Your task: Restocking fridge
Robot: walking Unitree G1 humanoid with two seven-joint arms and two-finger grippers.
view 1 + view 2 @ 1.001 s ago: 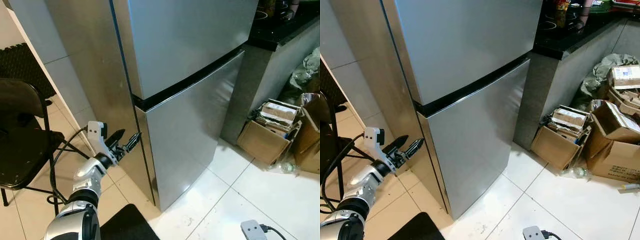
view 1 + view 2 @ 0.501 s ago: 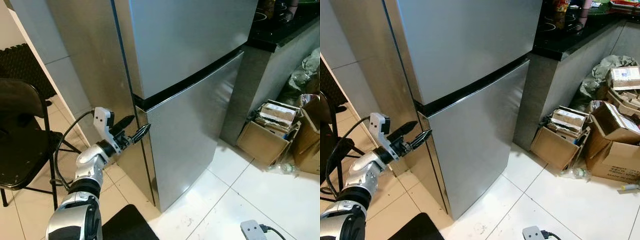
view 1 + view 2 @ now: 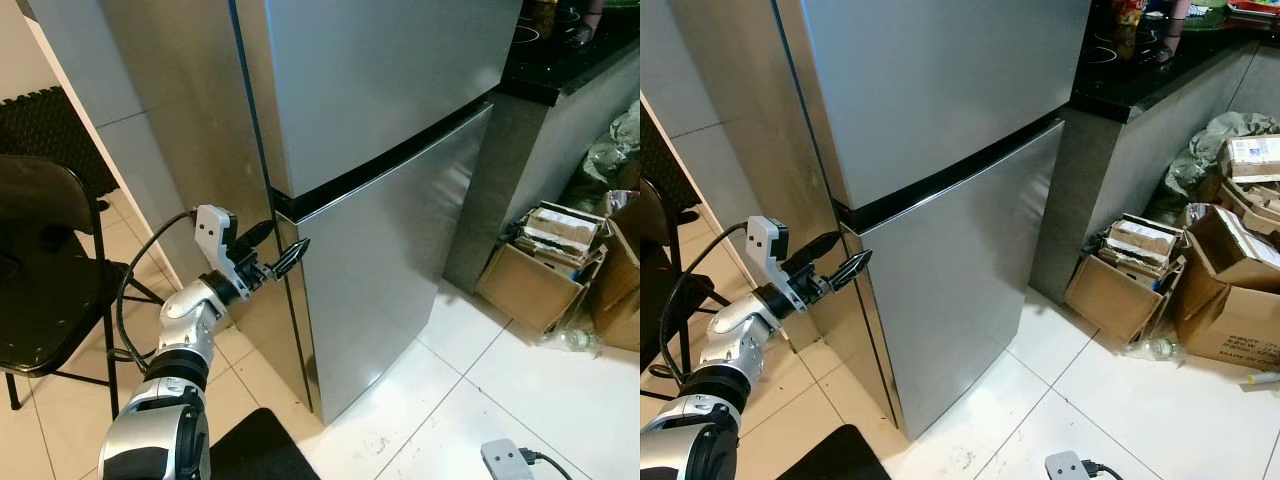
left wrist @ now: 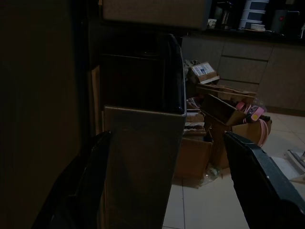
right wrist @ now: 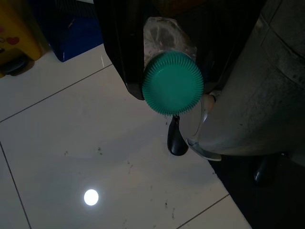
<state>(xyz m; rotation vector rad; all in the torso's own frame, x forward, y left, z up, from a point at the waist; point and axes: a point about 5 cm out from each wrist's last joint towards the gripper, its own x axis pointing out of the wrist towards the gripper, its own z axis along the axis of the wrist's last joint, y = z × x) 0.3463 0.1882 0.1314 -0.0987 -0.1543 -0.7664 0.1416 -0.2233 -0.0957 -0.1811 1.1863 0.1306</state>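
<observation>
Here the left gripper [image 3: 274, 251] reaches with its two black fingers spread apart toward the left edge of the tall silver two-door fridge [image 3: 390, 150], just at the dark seam between its closed doors. The right gripper [image 5: 162, 52] clamps a clear bottle with a ribbed green cap [image 5: 172, 82] above white floor tiles [image 5: 71, 157].

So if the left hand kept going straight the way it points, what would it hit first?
Most likely the left edge of the fridge's lower door; the open left hand straddles that corner, though depth is unclear.
</observation>
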